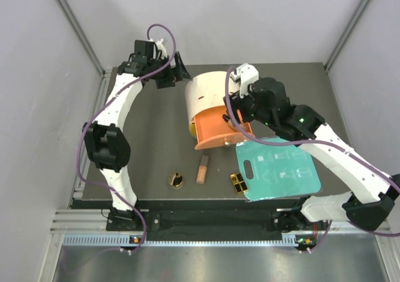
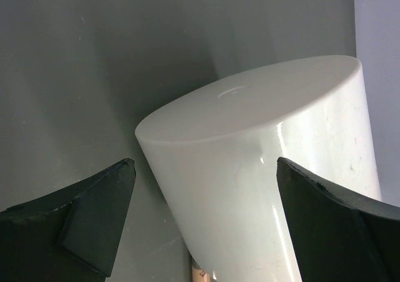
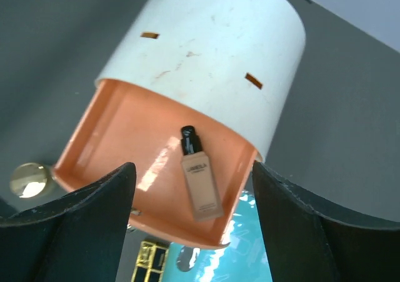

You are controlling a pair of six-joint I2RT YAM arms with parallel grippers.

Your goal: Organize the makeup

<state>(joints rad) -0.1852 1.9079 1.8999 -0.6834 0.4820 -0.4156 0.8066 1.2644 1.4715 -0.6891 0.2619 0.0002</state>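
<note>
1. One peach tube point(image 3: 199, 182) lies in the orange drawer point(image 3: 119, 132) of the cream box point(image 3: 206, 50).
2. A second tube point(image 1: 202, 168) rests on the surface point(image 1: 150, 138) at the box's 6 o'clock, the compact point(image 1: 175, 180) at 7, and the black-and-gold piece point(image 1: 237, 182) at 5, beside the teal board point(image 1: 281, 169).
3. The right gripper point(image 3: 192, 169) gapes wide and empty over the drawer; the left gripper point(image 2: 205, 166), likewise, sits at the box's 10 o'clock.

Open worktop point(image 1: 150, 132) left of the cream-and-orange box point(image 1: 206, 94). Hemmed in at box's right-front by teal board point(image 1: 281, 169). Cluttered before box mouth: compact point(image 1: 175, 180), tube point(image 1: 202, 169), black-and-gold piece point(image 1: 237, 182).

The box point(image 2: 262, 169) looks glossy plastic, the table point(image 1: 153, 141) matt, the compact point(image 1: 175, 180) shiny.
</note>
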